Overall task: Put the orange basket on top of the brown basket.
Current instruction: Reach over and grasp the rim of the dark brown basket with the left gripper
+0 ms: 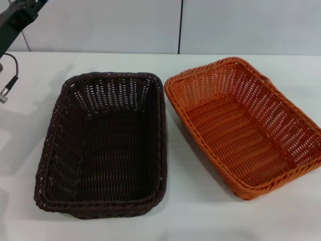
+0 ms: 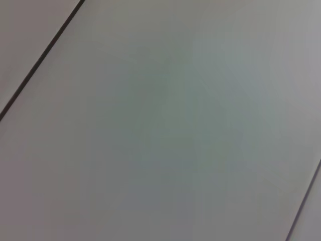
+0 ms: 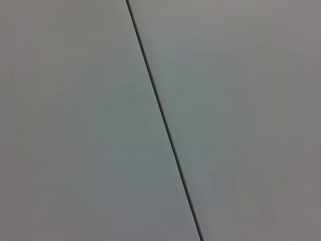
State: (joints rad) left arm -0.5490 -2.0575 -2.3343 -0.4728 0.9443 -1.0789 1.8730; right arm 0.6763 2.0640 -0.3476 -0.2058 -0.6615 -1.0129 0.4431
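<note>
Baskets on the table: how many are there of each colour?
Orange basket: 1
Brown basket: 1
Total: 2 baskets, sitting side by side on the white table. Both are empty, and no claw is touching them.

The orange basket [image 1: 246, 125] and the brown basket [image 1: 103, 145] look woven wicker-style, ribbed, faintly glossy; the counter [image 1: 190, 211] looks smooth, matt white.
</note>
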